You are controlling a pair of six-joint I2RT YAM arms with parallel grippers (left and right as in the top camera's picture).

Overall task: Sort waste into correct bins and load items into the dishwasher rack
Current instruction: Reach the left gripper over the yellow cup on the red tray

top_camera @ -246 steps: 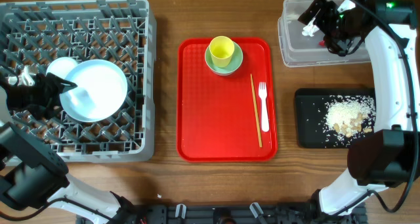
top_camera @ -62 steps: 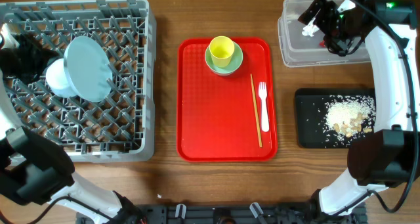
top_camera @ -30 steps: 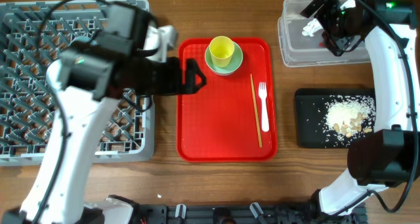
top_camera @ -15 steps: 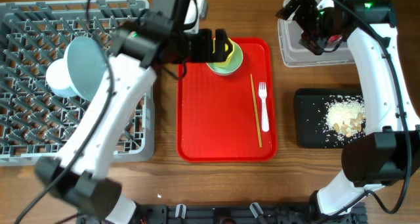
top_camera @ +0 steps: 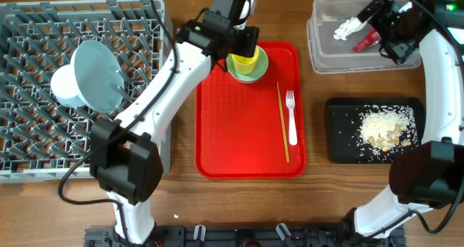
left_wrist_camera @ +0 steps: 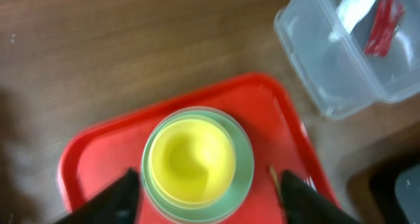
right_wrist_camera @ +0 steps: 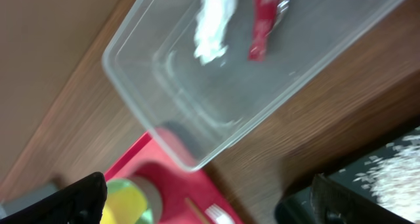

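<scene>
The yellow cup [top_camera: 245,59] [left_wrist_camera: 190,161] stands in the pale green saucer [top_camera: 251,73] [left_wrist_camera: 244,177] at the far end of the red tray [top_camera: 239,131]. My left gripper [top_camera: 241,44] [left_wrist_camera: 207,201] hangs over them, open, one finger [left_wrist_camera: 111,199] on each side and clear of both. Chopsticks [top_camera: 282,122] and a white fork [top_camera: 291,118] lie on the tray's right side. The blue plate [top_camera: 98,74] and small bowl [top_camera: 62,88] stand in the grey rack [top_camera: 43,145]. My right gripper [top_camera: 382,17] [right_wrist_camera: 216,207] is open and empty above the clear tub [top_camera: 333,55] [right_wrist_camera: 216,86].
In the tub lie a white tissue [top_camera: 346,28] [right_wrist_camera: 213,23] and a red wrapper [top_camera: 366,38] [right_wrist_camera: 266,27]. The black tray [top_camera: 341,142] [right_wrist_camera: 367,178] at the right holds rice scraps [top_camera: 384,126]. My left arm [top_camera: 170,80] spans from the rack's edge to the red tray.
My left arm has swung from the rack over to the cup and saucer. The right gripper has drawn back to the right, and the red wrapper now shows in the tub.
</scene>
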